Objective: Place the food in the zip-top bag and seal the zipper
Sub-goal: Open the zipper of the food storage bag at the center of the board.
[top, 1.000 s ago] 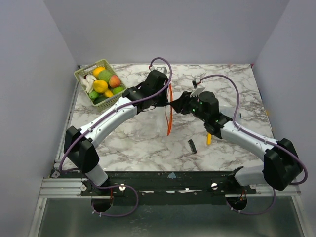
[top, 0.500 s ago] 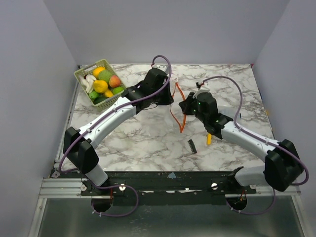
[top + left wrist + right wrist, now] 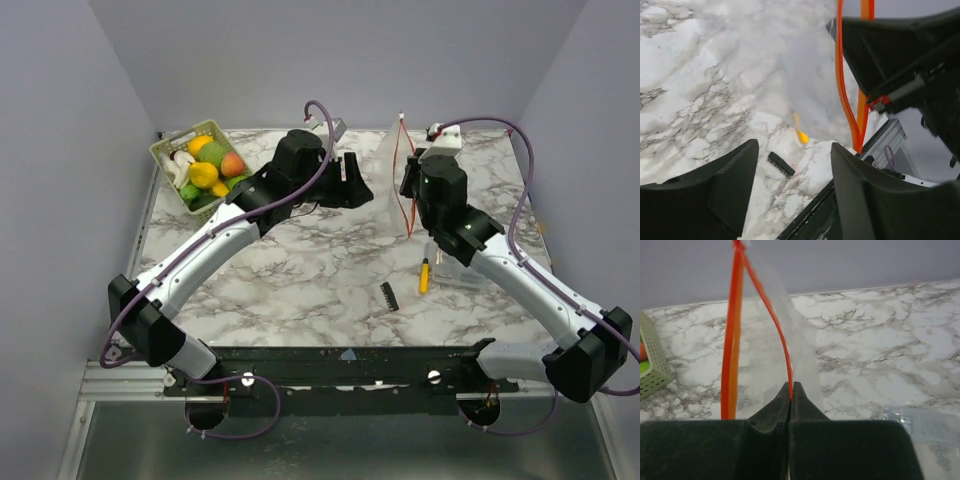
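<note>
The zip-top bag hangs clear and floppy at the back middle, above the table. One lip of its red-orange zipper is pinched in my right gripper, which is shut on it; the other lip bows away to the left. My left gripper stands open just left of the bag, with nothing between its fingers. From the left wrist I see the bag and the zipper ahead. The food lies in the green basket.
The light green slotted basket sits at the back left corner. A small yellow-handled screwdriver and a small black toothed part lie on the marble near the front middle. A clear rigid box rests under my right arm.
My left gripper has opened and let go of the bag, moving up. My right gripper shut on the zipper and lifted the bag up and toward the back right.
</note>
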`<state>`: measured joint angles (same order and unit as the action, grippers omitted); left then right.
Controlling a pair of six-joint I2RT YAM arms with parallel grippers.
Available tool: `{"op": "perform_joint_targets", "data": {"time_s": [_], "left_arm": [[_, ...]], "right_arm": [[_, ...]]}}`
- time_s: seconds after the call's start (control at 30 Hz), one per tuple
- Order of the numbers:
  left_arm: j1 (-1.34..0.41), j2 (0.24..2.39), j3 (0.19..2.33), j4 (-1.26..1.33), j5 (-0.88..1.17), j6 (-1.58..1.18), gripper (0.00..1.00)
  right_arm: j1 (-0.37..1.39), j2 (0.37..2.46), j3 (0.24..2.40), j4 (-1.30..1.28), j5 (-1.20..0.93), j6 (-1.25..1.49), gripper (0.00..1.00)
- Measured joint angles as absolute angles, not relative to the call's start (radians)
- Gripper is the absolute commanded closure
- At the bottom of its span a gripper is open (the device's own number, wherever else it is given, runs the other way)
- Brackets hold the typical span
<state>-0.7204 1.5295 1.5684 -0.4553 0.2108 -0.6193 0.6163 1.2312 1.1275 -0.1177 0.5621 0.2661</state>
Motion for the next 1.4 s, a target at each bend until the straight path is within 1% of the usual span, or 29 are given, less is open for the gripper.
{"op": "perform_joint_targets", "data": {"time_s": [0.1,0.17,0.23,0.3,0.4,0.53,0.73,0.9,0.97,1.13,1.2,1.3,1.33,1.4], "left_arm": [[-0.711,1.446,1.488,-0.457,0.205,-0.589,0.24],[-0.7,1.351,1.409,-0.463,0.191,-0.562,0.19],[-0.685,1.261,1.334,-0.465,0.171,-0.542,0.15],[-0.651,1.139,1.245,-0.472,0.143,-0.521,0.12],[-0.595,1.022,1.15,-0.482,0.116,-0.508,0.08],[-0.5,0.952,1.06,-0.518,0.093,-0.498,0.07],[-0.404,0.936,1.0,-0.581,0.066,-0.496,0.06],[-0.34,0.933,0.999,-0.584,0.064,-0.499,0.05],[-0.297,0.957,1.008,-0.583,0.066,-0.5,0.05],[-0.182,1.099,1.061,-0.532,0.121,-0.53,0.07],[-0.178,1.14,1.056,-0.474,0.187,-0.569,0.07],[-0.221,1.212,1.01,-0.321,0.328,-0.656,0.07],[-0.245,1.234,1.003,-0.294,0.348,-0.675,0.09],[-0.303,1.285,0.999,-0.246,0.373,-0.712,0.17]], "right_arm": [[0.62,1.271,1.178,-0.15,0.591,0.201,0.99],[0.633,1.31,1.203,-0.173,0.61,0.162,0.99],[0.666,1.401,1.256,-0.189,0.654,0.117,0.99],[0.716,1.456,1.285,-0.203,0.682,0.1,0.99],[0.794,1.624,1.386,-0.228,0.728,0.08,0.99],[0.835,1.768,1.418,-0.257,0.68,0.099,0.99],[0.83,1.801,1.39,-0.252,0.547,0.138,0.99],[0.829,1.801,1.365,-0.201,0.464,0.184,0.99],[0.829,1.801,1.345,-0.187,0.435,0.2,0.99],[0.806,1.801,1.323,-0.17,0.327,0.256,0.99],[0.78,1.801,1.322,-0.158,0.271,0.287,0.99],[0.749,1.801,1.31,-0.13,0.212,0.324,1.0],[0.741,1.801,1.306,-0.123,0.199,0.334,0.99],[0.734,1.8,1.297,-0.119,0.182,0.347,0.99]]}}
